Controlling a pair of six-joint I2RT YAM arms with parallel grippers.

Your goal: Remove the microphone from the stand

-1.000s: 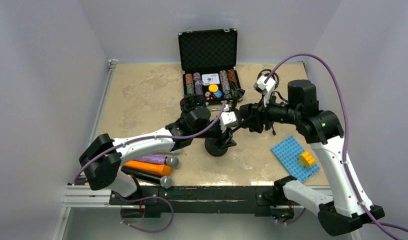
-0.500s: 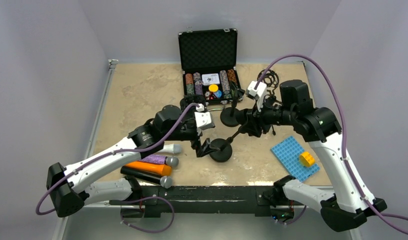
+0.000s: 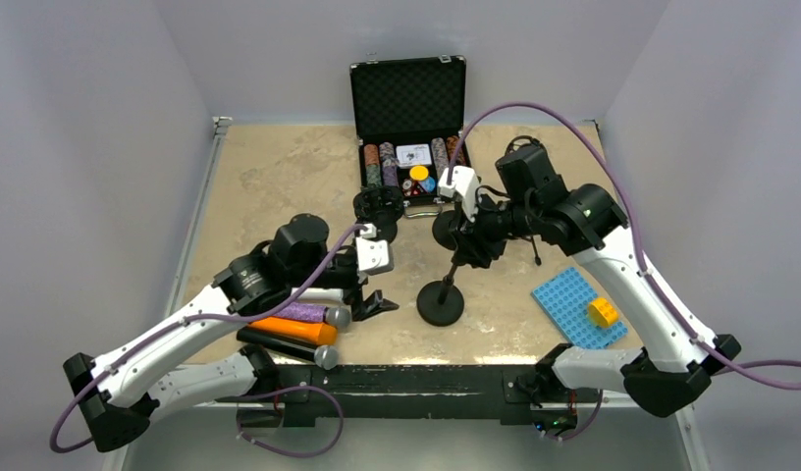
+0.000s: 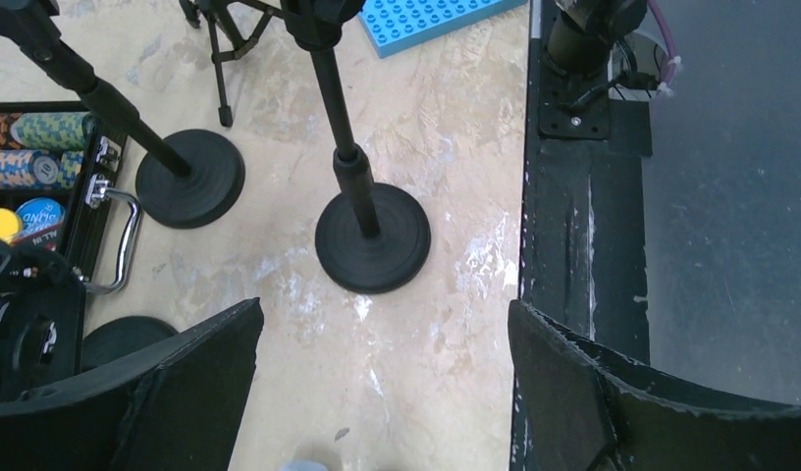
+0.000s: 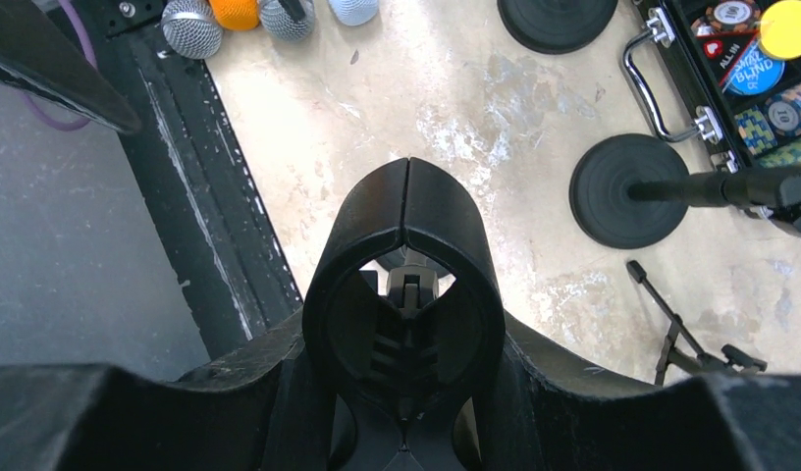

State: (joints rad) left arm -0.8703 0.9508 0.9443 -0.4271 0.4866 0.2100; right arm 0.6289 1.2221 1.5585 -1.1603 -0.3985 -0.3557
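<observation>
Near edge: the left claw [image 3: 375, 304] gapes wide and empty high above the pale microphone [image 3: 326, 293], which lies flat among the other microphones [image 3: 298, 329], so the removal looks done. Further back, the right claw [image 3: 467, 245] clamps the stand [image 3: 441, 302] at its bare clip [image 5: 404, 216]; only letting go seems left.

The left gripper [image 3: 377, 305] draws back from the stand [image 3: 442, 303] toward the near-left, jaws now spread wide and empty. A pale microphone [image 5: 353, 8] lies beside the purple microphone [image 3: 303, 313]. The right gripper [image 3: 468, 247] shifts left, and the stand's tilted base settles flat.
</observation>
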